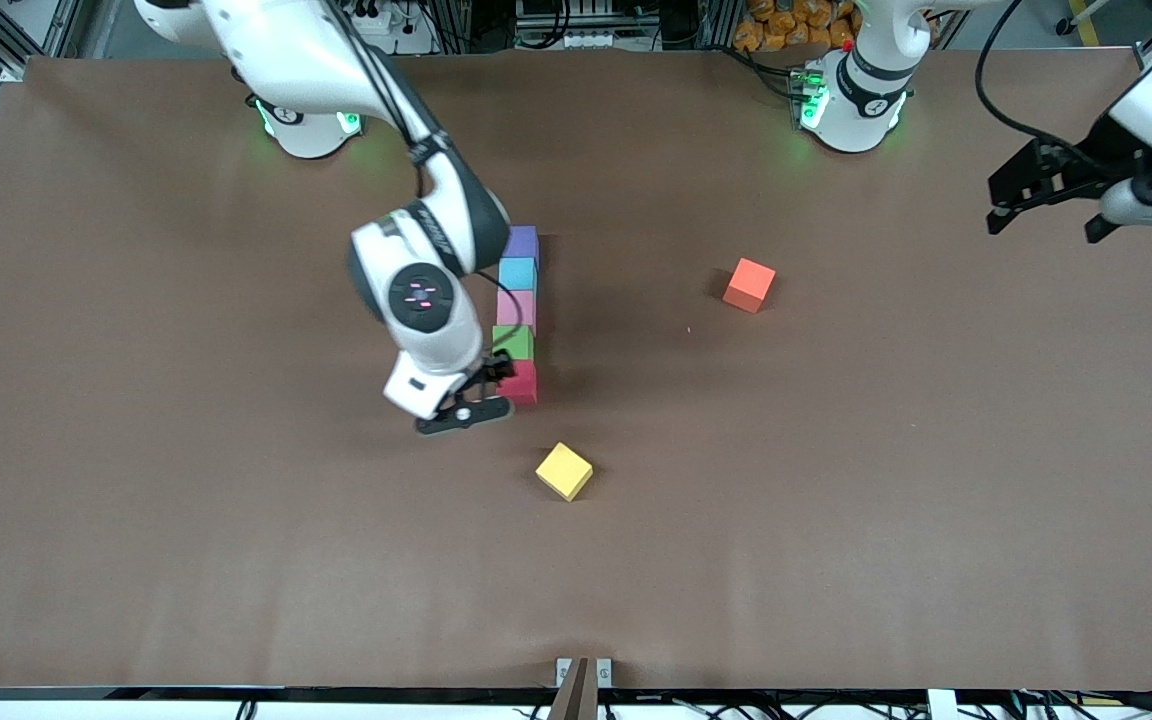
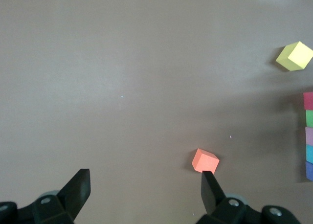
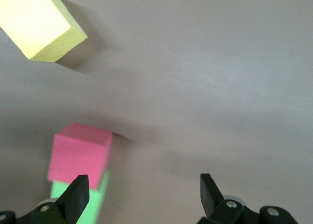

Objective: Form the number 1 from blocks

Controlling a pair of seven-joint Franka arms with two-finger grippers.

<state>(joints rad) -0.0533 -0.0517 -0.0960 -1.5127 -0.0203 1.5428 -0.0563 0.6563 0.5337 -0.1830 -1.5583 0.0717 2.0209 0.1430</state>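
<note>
Five blocks stand in a straight, touching column in the middle of the table: purple (image 1: 524, 242) farthest from the front camera, then light blue (image 1: 518, 273), pink (image 1: 516, 307), green (image 1: 514, 342) and red (image 1: 522, 383) nearest. My right gripper (image 1: 484, 392) is raised well above the table near the red block, on the right arm's side of it, open with nothing between its fingers. Its wrist view shows the red block (image 3: 80, 153) and green block (image 3: 78, 202) just beside one finger (image 3: 73, 199). My left gripper (image 1: 1044, 222) waits open, high over the left arm's end of the table.
An orange cube (image 1: 749, 284) lies apart from the column, toward the left arm's end. A yellow cube (image 1: 564, 471) lies nearer the front camera than the red block. The left wrist view shows the orange cube (image 2: 204, 161), the yellow cube (image 2: 294, 56) and the column's edge.
</note>
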